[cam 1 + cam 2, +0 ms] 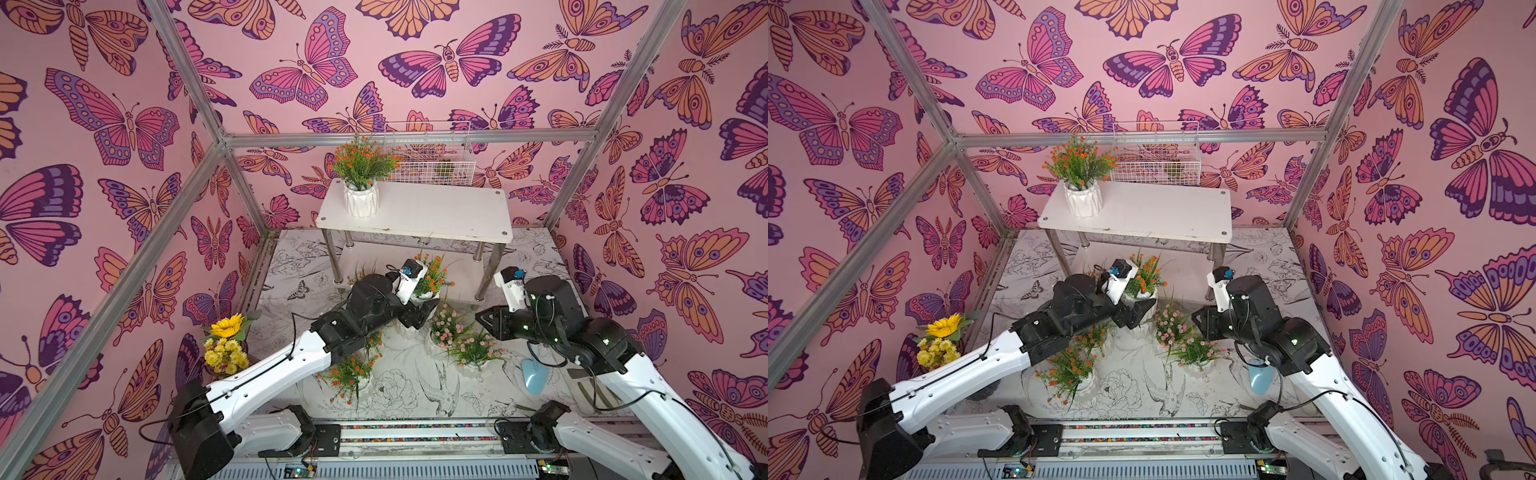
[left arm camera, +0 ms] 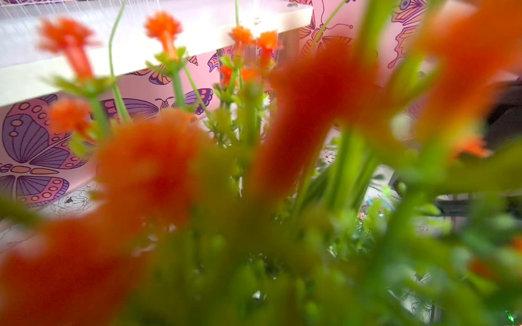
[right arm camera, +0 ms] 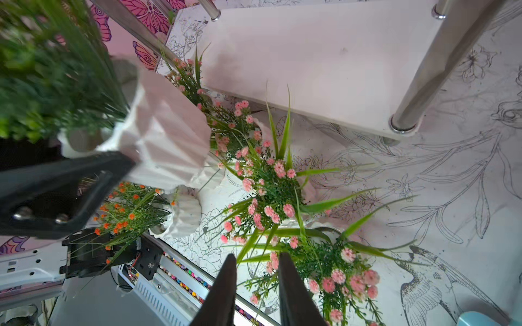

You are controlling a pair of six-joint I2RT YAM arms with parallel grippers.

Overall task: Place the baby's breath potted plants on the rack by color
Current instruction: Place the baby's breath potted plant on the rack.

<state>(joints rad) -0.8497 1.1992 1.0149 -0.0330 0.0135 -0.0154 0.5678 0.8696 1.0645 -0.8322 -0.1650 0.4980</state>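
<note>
My left gripper is shut on the white ribbed pot of an orange potted plant, held tilted above the table before the rack's lower board. Its orange blooms fill the left wrist view and hide the jaws. A black left finger presses on that pot. Another orange plant stands on the rack's top board at its left end. Pink plants and orange ones stand on the table. My right gripper hovers over the pink ones, slightly open and empty.
A sunflower bouquet in a vase stands at the table's left edge. A white wire basket hangs on the back wall behind the rack. A light blue object lies under the right arm. Metal frame posts stand at the back corners.
</note>
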